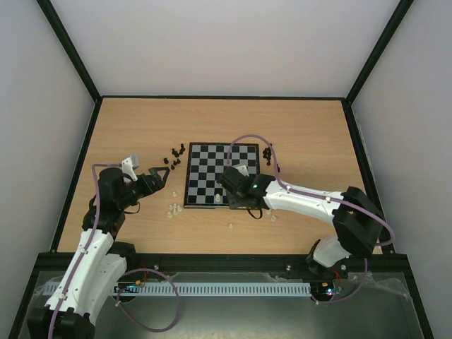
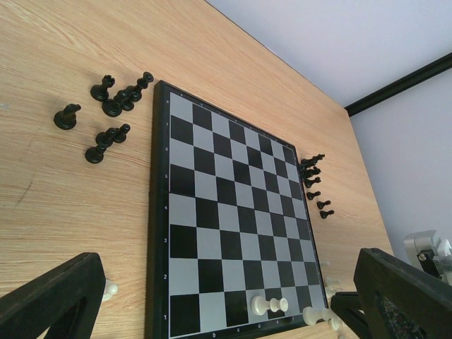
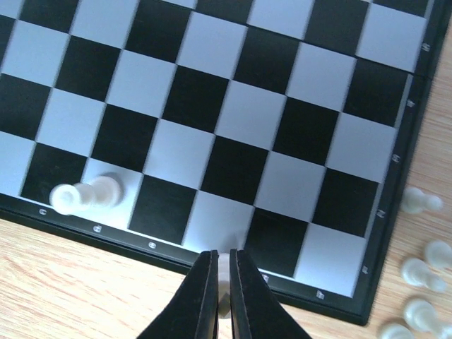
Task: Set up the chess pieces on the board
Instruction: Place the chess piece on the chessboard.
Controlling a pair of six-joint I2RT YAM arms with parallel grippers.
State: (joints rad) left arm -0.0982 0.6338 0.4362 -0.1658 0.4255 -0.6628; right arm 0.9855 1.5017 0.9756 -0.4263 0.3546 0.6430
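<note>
While white walls (image 1: 212, 42) enclose it, table (image 1: 141, 127) — perhaps laminate — holds board (image 1: 205, 176)

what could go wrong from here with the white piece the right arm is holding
1. The right jaws are shut on a pale piece right at the board's near rim. If it is released here, it could land on the rim and topple.
2. A second pale piece sits in the near row close by, and a sideways move might knock it.
3. Some loose pale pieces lie just off the board's corner, where the arm could scatter them.
</note>
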